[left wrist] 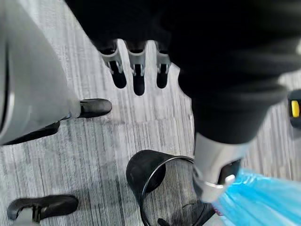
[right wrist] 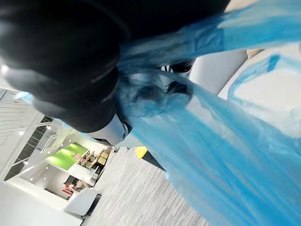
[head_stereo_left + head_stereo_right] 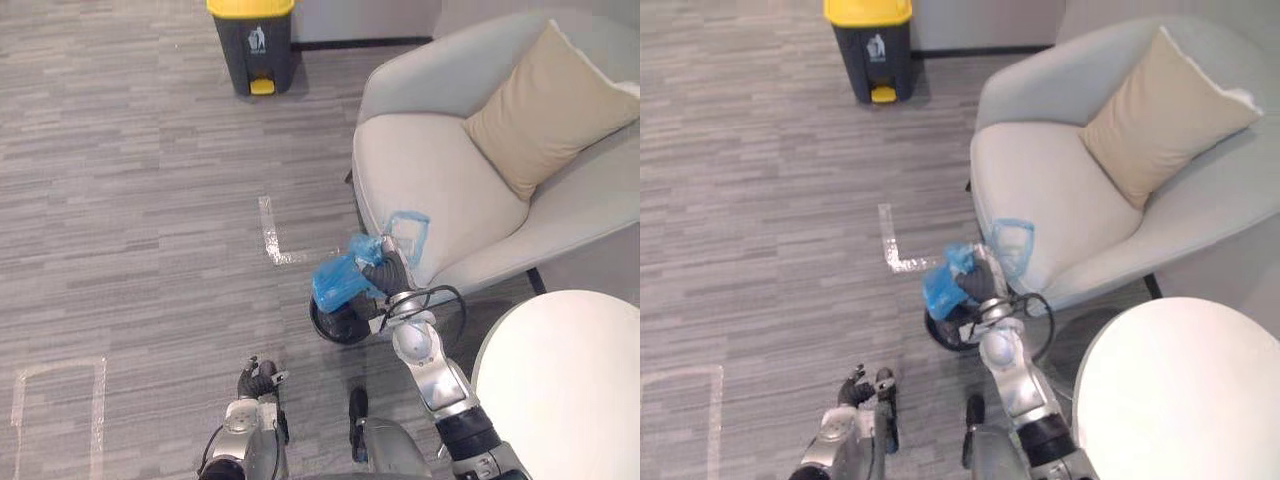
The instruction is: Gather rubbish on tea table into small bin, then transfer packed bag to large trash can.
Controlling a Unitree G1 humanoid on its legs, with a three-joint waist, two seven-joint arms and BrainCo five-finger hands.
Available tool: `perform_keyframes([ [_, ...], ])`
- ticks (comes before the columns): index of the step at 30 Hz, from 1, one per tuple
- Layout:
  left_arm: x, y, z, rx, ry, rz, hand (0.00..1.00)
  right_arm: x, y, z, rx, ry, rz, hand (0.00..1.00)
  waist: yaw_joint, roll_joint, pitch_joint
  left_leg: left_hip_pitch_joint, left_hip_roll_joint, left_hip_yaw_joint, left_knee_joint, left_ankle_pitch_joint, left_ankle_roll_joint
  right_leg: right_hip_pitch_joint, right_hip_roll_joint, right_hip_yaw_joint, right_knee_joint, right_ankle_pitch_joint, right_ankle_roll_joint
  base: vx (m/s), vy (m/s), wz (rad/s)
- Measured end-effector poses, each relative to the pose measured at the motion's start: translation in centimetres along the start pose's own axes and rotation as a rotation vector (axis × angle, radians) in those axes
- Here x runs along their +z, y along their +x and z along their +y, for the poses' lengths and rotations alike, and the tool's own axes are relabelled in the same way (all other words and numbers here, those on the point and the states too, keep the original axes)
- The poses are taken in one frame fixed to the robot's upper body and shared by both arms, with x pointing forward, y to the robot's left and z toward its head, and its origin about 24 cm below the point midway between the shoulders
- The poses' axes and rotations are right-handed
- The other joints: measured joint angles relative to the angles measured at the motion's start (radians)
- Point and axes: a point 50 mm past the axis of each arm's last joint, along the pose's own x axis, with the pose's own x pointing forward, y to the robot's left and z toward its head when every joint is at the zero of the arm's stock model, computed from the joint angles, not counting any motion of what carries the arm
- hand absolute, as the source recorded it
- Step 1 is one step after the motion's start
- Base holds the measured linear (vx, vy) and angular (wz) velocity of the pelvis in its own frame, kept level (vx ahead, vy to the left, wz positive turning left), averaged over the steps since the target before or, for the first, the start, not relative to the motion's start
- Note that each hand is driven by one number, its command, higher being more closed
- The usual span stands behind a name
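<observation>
My right hand point(image 3: 385, 272) is shut on the gathered top of a blue plastic bag point(image 3: 338, 282), holding it just above the small black bin point(image 3: 338, 328) on the floor. One loose bag handle point(image 3: 410, 235) sticks up in front of the armchair seat. The right wrist view shows the blue bag point(image 2: 211, 155) stretched from under the hand's dark cover point(image 2: 61, 61). The bin point(image 1: 150, 179) stands with its wire rim showing and the bag point(image 1: 256, 200) over it. My left hand point(image 3: 258, 380) hangs low, fingers point(image 1: 137, 77) relaxed and holding nothing. The large dark trash can with a yellow lid point(image 3: 252, 45) stands far ahead.
A light grey armchair point(image 3: 430, 190) with a beige cushion point(image 3: 545, 110) stands right behind the bin. The round white tea table point(image 3: 560, 380) is at the lower right. White tape marks point(image 3: 272, 235) lie on the grey carpet between me and the trash can.
</observation>
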Motion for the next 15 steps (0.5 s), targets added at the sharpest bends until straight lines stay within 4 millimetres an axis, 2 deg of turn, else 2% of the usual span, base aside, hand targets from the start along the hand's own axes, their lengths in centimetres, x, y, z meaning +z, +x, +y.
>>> perform_keyframes([
  [3, -0.2, -0.1, 0.5, 0.006, 0.016, -0.005, 0.00, -0.5, -0.8, 0.6, 0.050, 0.029, 0.022, 1.00, -0.002, 0.002, -0.043, 0.040, -0.009, 0.003, -0.045, 0.013, 0.000, 0.033, -0.003, 0.001, -0.028, 0.004, 0.002, 0.07, 0.017, -0.04],
  [6, 1.8, -0.2, 0.9, -0.010, 0.055, -0.111, 0.00, -0.9, -1.2, 0.5, 0.088, 0.053, 0.027, 1.00, -0.002, 0.007, -0.063, 0.091, -0.014, 0.004, -0.103, 0.038, -0.003, 0.055, -0.003, 0.009, -0.035, 0.006, 0.003, 0.02, 0.007, -0.04],
  [12, 7.9, -1.9, -0.2, -0.121, 0.106, -0.420, 0.00, -2.0, -1.8, -0.8, 0.163, 0.023, 0.041, 1.00, -0.008, 0.024, -0.078, 0.105, -0.026, 0.006, -0.112, 0.029, -0.015, 0.061, -0.014, 0.033, -0.047, 0.013, 0.015, -0.06, 0.043, -0.08],
  [15, 10.5, -3.0, 0.2, -0.148, 0.141, -0.561, 0.00, -2.8, -2.3, -1.7, 0.201, 0.019, 0.062, 1.00, -0.011, 0.035, -0.092, 0.116, -0.024, 0.010, -0.112, 0.029, -0.015, 0.066, -0.012, 0.047, -0.050, 0.017, 0.013, -0.02, 0.017, -0.14],
])
